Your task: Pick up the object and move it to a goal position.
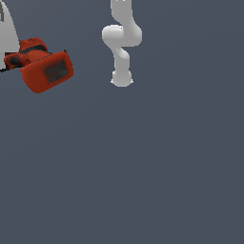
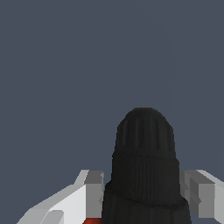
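The red-orange drill [image 1: 45, 66] is at the upper left of the exterior view, with its blocky battery base and dark panel facing the camera. The white hand of my gripper [image 1: 5, 33] reaches it from that view's left edge, mostly cut off. In the wrist view, the drill's black chuck [image 2: 144, 148] sticks out between my two grey fingers [image 2: 94, 192], which press on either side of it. A sliver of red body shows below the chuck. My gripper [image 2: 144, 194] is shut on the drill.
The white arm's links and base [image 1: 121, 43] stand at the top middle of the exterior view. A plain grey-blue floor [image 1: 143, 167] fills the remainder of both views.
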